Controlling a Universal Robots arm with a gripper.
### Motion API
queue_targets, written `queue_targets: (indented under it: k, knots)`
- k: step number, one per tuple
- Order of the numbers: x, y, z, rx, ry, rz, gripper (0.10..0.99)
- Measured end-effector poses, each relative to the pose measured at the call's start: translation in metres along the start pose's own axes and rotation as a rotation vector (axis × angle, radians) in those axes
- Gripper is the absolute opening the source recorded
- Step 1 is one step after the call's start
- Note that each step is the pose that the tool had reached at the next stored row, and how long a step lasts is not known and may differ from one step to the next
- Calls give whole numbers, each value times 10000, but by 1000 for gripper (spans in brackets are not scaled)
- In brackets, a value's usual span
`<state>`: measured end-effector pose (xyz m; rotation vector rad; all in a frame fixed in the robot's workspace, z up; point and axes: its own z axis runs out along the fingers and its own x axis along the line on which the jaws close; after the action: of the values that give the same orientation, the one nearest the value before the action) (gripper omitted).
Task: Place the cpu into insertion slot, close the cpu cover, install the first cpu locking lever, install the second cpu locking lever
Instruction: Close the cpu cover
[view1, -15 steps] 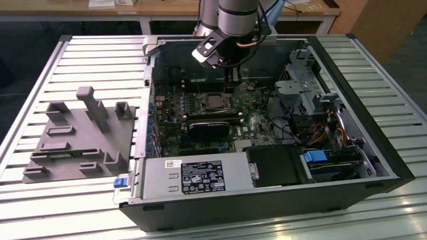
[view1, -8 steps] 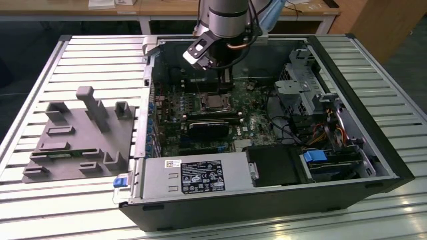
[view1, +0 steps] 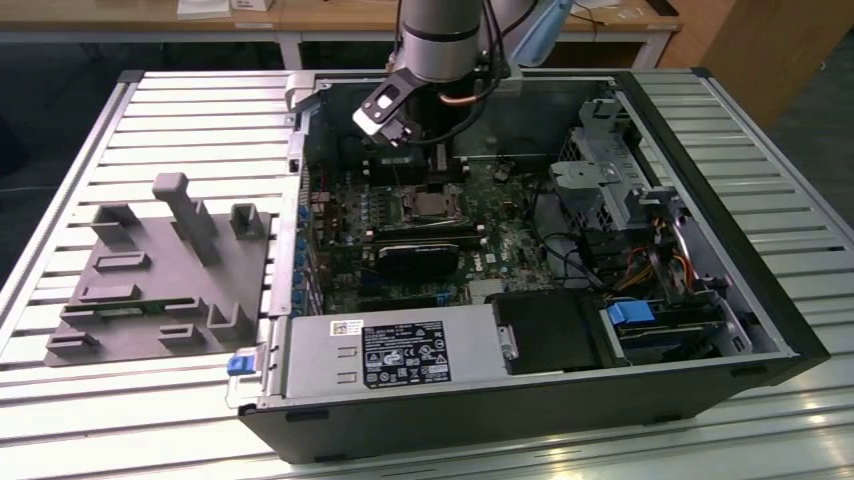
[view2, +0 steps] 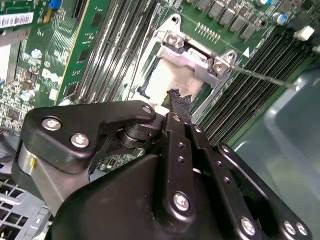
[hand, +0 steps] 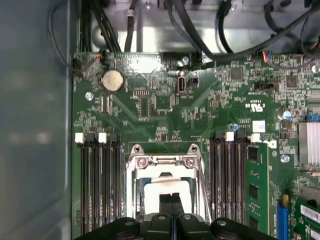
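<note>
The insertion slot (view1: 427, 205) sits mid-motherboard inside the open computer case. In both wrist views the cpu (hand: 159, 186) (view2: 162, 82) lies in it, its pale silvery top showing through the square cutout. The cpu cover (hand: 165, 162) (view2: 192, 57), a metal frame with screws at its hinge, stands tilted up, not yet closed over the chip. A thin wire locking lever (view2: 260, 75) sticks out from one side of the socket; another rod (hand: 202, 190) runs along its edge. My gripper (hand: 172, 202) (view2: 176, 97) (view1: 398, 135) hovers just above the cpu, its black fingers shut together with nothing between them.
Memory slots (hand: 100, 185) flank the socket on both sides, and cables (hand: 200, 30) hang past the board's edge. A power supply box (view1: 380, 355) and drive cages (view1: 627, 190) fill the case. A grey fixture (view1: 160, 270) stands on the slatted table at the exterior view's left.
</note>
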<state>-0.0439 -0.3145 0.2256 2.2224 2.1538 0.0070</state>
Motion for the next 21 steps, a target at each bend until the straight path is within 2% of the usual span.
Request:
queue_targets:
  k: [8, 15, 21]
  knots:
    - [-1, -30, 64, 0, 0, -1, 102]
    - [-1, -31, 68, -1, 1, -59, 102]
    - [-1, -31, 71, -30, 36, -1032, 102]
